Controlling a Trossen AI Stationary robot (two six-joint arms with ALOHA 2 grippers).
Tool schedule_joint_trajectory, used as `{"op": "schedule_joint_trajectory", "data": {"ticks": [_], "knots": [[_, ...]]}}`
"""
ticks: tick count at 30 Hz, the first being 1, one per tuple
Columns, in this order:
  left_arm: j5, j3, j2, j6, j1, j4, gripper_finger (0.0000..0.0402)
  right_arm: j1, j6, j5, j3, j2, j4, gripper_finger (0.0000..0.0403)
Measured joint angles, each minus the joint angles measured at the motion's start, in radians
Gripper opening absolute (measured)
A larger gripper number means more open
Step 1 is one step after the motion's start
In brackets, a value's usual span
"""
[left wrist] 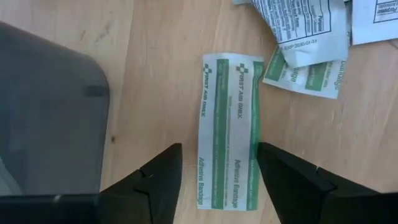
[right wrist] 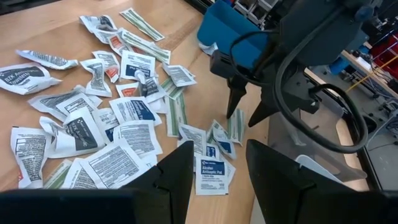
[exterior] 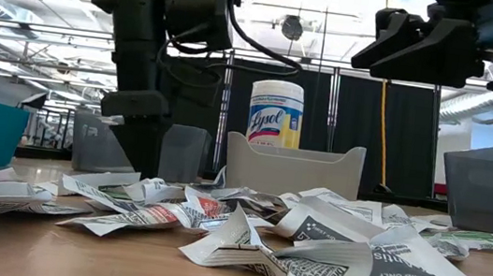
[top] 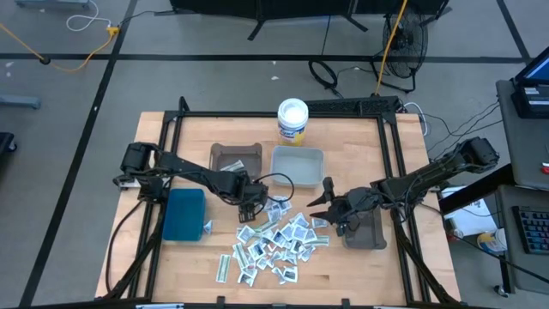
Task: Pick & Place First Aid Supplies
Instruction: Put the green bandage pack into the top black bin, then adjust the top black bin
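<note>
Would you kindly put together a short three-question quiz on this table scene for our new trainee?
1. True or false: the left gripper hangs with open jaws on either side of a green-printed adhesive bandage strip that lies flat on the table.
2. Which bin lies nearest the left arm's base? A: the teal bin; B: the white bin; C: the grey bin at the right.
3. Fill in: the white round tub stands behind the ____ bin, as the low view shows.

Key: 1 true; 2 A; 3 white. The right gripper waits with open jaws near the packet pile.
</note>
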Motion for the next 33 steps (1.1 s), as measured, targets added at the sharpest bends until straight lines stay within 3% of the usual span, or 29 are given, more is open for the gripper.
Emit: {"op": "schedule_joint_trajectory", "data": {"ticks": [10,16,33], "knots": [[0.171,-0.001,0.002,-0.029,-0.007,0.010,0.0176,0.000,0.000,0.000,0.000,0.000,0.000,0.0142],[0.137,-0.002,-0.007,-0.027,-0.009,0.000,0.0153,0.000,0.000,0.000,0.000,0.000,0.000,0.0142],[0.094,0.033,-0.037,-0.024,-0.014,-0.131,0.0170,0.000,0.000,0.000,0.000,0.000,0.000,0.0141]]}}
